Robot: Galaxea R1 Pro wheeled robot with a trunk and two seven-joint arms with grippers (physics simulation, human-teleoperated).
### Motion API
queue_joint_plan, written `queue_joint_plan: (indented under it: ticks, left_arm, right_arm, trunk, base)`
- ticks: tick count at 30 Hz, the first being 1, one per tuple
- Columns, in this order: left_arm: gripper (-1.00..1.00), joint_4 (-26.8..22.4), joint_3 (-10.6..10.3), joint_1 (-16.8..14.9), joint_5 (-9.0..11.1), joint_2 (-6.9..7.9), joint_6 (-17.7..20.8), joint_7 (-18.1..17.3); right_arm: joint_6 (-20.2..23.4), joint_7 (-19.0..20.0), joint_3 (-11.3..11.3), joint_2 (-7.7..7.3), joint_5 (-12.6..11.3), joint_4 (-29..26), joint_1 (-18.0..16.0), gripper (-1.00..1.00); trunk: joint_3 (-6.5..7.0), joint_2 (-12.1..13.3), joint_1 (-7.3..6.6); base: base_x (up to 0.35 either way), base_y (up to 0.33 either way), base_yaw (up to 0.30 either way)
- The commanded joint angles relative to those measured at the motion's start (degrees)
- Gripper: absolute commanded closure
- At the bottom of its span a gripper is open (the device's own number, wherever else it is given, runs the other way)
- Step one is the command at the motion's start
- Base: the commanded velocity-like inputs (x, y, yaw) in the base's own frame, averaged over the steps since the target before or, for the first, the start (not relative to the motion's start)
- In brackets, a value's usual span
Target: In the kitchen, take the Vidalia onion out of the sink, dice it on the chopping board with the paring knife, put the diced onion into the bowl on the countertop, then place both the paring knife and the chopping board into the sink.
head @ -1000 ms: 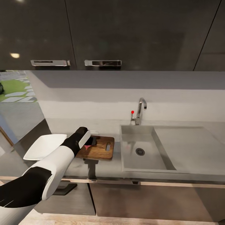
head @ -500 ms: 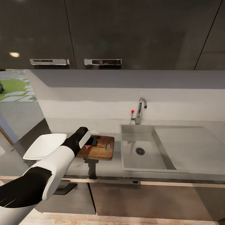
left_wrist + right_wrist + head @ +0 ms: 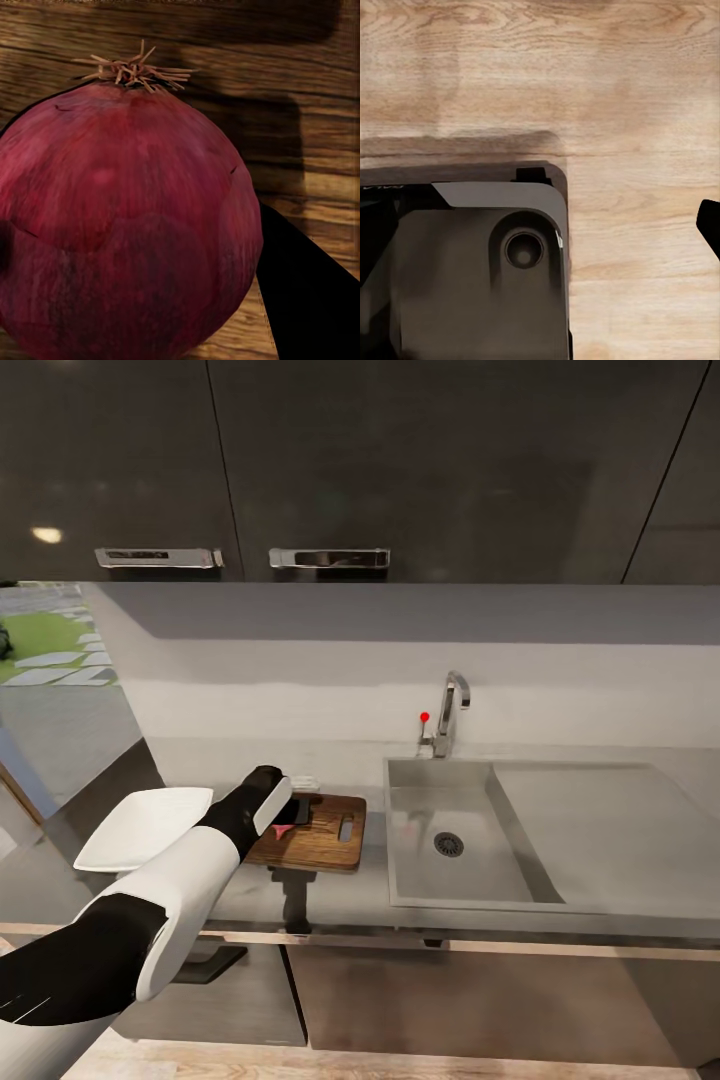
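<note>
The dark red Vidalia onion (image 3: 127, 225) sits very close in the left wrist view, root tuft up, over the brown chopping board (image 3: 325, 842). My left gripper (image 3: 283, 816) reaches over the board's left part and is shut on the onion, a dark finger (image 3: 307, 300) against its side. In the head view a pink patch of the onion (image 3: 271, 828) shows under the gripper. The white bowl (image 3: 140, 825) stands left of the board on the grey countertop (image 3: 330, 895). The steel sink (image 3: 440, 860) lies to the right with nothing in its basin. The paring knife is hidden. My right gripper (image 3: 540, 225) hangs open over the floor.
A chrome tap (image 3: 452, 710) with a red knob (image 3: 424, 717) stands behind the basin, and the flat drainboard (image 3: 610, 830) extends to its right. Dark wall cabinets (image 3: 330, 470) hang above. A small pale object (image 3: 303, 784) lies behind the board. The robot's dark base (image 3: 472, 262) is under the right arm.
</note>
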Motion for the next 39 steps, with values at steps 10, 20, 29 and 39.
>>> queue_joint_plan:
  ticks: [10, 20, 29, 39]
  left_arm:
    - [1.0, 0.0, -0.4, 0.0, 0.5, -0.18, 0.2, 0.4]
    - [-1.0, 0.1, -0.4, 0.0, 0.5, -0.13, -1.0, 0.8]
    - [-1.0, 0.2, -0.4, 0.0, 0.4, -0.05, -1.1, 0.8]
    - [-1.0, -0.2, -0.2, 0.0, 0.4, 0.12, -1.1, 0.9]
  right_arm:
    - [-0.2, -0.1, 0.5, -0.01, -0.6, 0.0, 0.0, -1.0]
    - [-0.2, -0.1, 0.5, -0.01, -0.6, 0.0, 0.0, -1.0]
    - [-0.2, -0.1, 0.5, 0.01, -0.6, 0.0, 0.0, -1.0]
    - [-0.2, -0.1, 0.5, 0.0, -0.6, 0.0, 0.0, -1.0]
  trunk:
    - [-0.08, -0.1, 0.01]
    - [-0.08, -0.1, 0.01]
    - [-0.08, -0.1, 0.01]
    - [-0.08, -0.1, 0.01]
  base:
    - [0.0, 0.0, 0.0]
    - [0.0, 0.0, 0.0]
    - [0.0, 0.0, 0.0]
    - [0.0, 0.0, 0.0]
